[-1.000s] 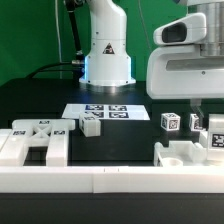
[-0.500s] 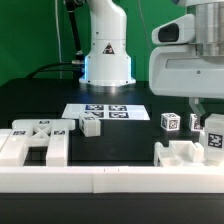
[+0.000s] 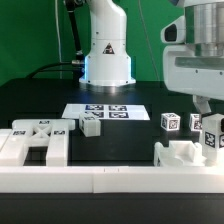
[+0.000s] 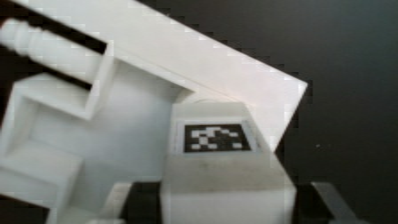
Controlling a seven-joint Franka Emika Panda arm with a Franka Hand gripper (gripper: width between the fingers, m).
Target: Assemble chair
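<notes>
Spotted gripper (image 3: 205, 108) at 3 o'clock in exterior view, jaws drawn about halfway in and pinching tagged leg block (image 3: 213, 132) by its two flanks. Logged block as upright there, long axis vertical, tag face toward the camera; cannot tell whether resting on table (image 3: 40, 100) or clear of it. In wrist view, same block (image 4: 219, 140) running lengthwise out from between the jaws, tag up toward lens, above larger pegged slab (image 4: 89, 100). Small tagged cube (image 3: 170, 122) at block's 9 o'clock, apart. Bracket part (image 3: 183, 155) at its 7 o'clock, near. Flat panels (image 3: 35, 140) at view's 9 o'clock. Marker board (image 3: 105, 111) mid-table.
</notes>
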